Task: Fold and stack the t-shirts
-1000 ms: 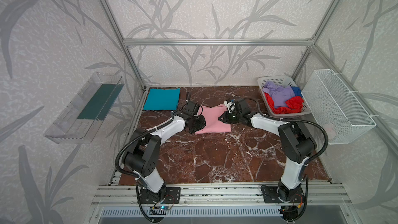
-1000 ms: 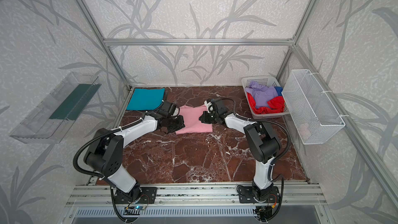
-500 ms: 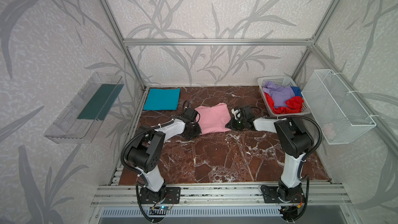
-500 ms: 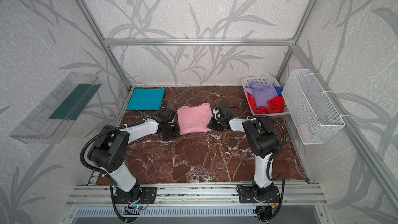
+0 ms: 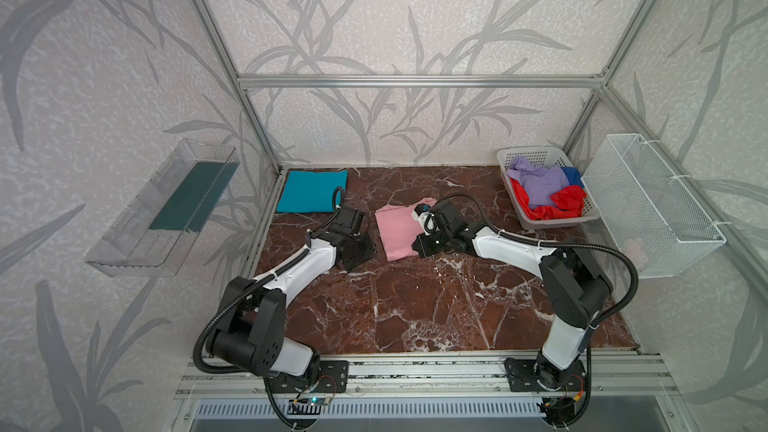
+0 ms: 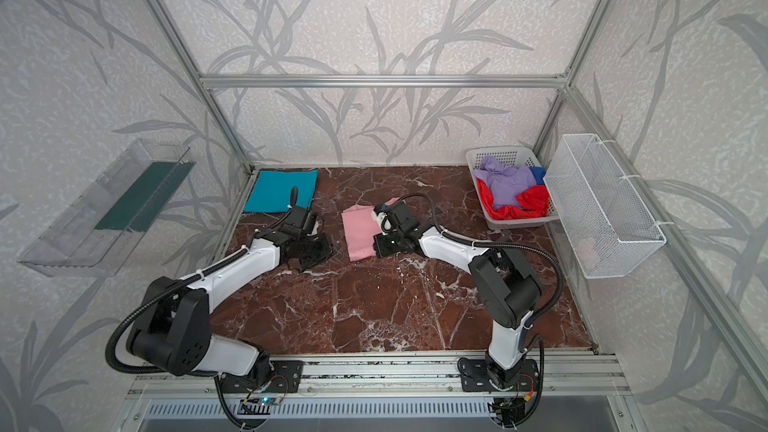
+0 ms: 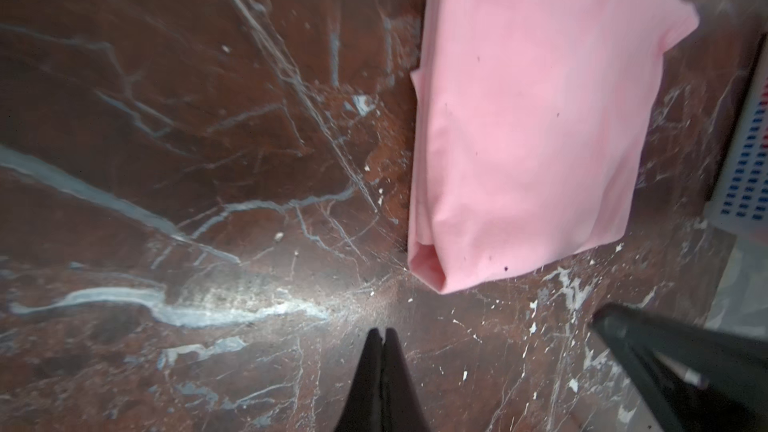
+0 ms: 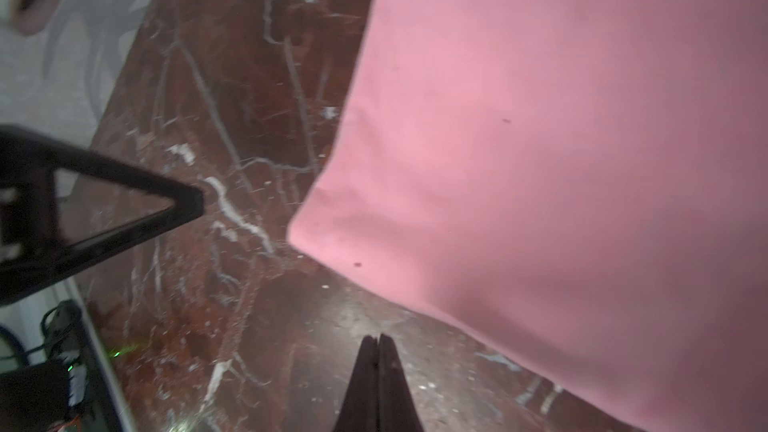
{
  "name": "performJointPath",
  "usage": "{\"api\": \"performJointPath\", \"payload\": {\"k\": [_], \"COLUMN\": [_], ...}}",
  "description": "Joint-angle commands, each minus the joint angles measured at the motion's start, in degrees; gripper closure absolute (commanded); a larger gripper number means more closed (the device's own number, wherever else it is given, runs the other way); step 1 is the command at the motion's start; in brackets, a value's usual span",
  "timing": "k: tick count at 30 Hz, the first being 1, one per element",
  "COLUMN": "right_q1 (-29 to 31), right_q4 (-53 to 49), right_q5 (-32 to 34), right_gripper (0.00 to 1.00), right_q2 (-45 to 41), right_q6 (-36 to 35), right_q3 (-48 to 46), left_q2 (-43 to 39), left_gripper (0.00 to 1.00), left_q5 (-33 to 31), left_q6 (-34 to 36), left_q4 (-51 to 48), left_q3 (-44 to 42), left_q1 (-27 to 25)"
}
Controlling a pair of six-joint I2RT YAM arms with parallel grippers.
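A light pink t-shirt (image 5: 395,230) (image 6: 358,234) lies folded flat in the middle of the marble table. My left gripper (image 5: 370,249) (image 7: 384,331) is shut and empty, low over the table just left of the shirt's near corner. At the near right corner my right gripper (image 5: 417,246) (image 8: 379,337) is also shut and empty, and its arm covers the shirt's right side. The pink fabric (image 7: 532,118) (image 8: 561,139) lies ahead of both sets of fingertips without touching them. A folded teal t-shirt (image 5: 311,191) (image 6: 280,191) sits at the back left.
A white perforated basket (image 5: 505,160) at the back right holds crumpled lavender (image 5: 540,182), red (image 5: 569,199) and blue (image 5: 573,174) shirts. A white wire mesh bin (image 5: 648,201) hangs on the right wall. A clear shelf (image 5: 166,209) hangs on the left wall.
The pink shirt has settled flat. My right gripper swung out to the right of it, then came back left to its near right corner. My left gripper has moved left, away from the shirt.
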Motion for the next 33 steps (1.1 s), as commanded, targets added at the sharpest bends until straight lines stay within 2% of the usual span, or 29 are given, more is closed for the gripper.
{"api": "performJointPath", "payload": {"k": [1,9,13,14,18,20,22,25,29,33], "right_q1": [-0.1,1.3,2.8,3.2,3.7,3.6,3.7,3.7,3.8,4.0], "right_q4": [-3.0,1.2,1.5,1.5,2.5,3.3,3.3,3.3,5.3,8.5], "right_q5": [0.3,-6.2,-5.7,-5.3,-5.0,-4.8,-4.7,-5.6,-8.8,-11.1], "right_gripper": [0.99,1.00,1.00,1.00,1.00,1.00,1.00,1.00,1.00,1.00], "right_q2": [3.4,17.4,18.7,18.5,16.4,14.3,12.4,10.6,10.7,11.9], "right_q6": [-1.1,4.1,4.7,4.6,4.8,4.9,4.9,5.1,7.6,10.5], "right_q3": [3.0,9.3,8.0,7.4,4.9,3.8,3.4,4.1,4.3,3.5], "left_q2": [-2.1,-5.9,-5.5,-4.9,0.8,4.3,7.8,12.3,15.5,16.1], "left_gripper": [1.00,1.00,0.96,0.91,0.61,0.52,0.49,0.49,0.73,0.86], "left_q5": [1.0,1.2,2.3,2.9,8.1,9.8,11.1,12.5,13.1,11.0], "left_q6": [-1.9,-1.2,-0.6,-0.6,-2.1,-3.6,-5.1,-7.0,-8.2,-7.5], "left_q4": [0.8,-0.1,0.8,1.7,10.1,15.4,19.9,25.2,28.6,26.8], "left_q3": [-2.3,-5.8,-6.5,-6.5,-5.8,-5.6,-4.9,-3.6,-1.7,-0.4], "left_q1": [2.2,5.3,6.3,6.3,6.0,5.8,5.7,5.6,5.6,5.5]}}
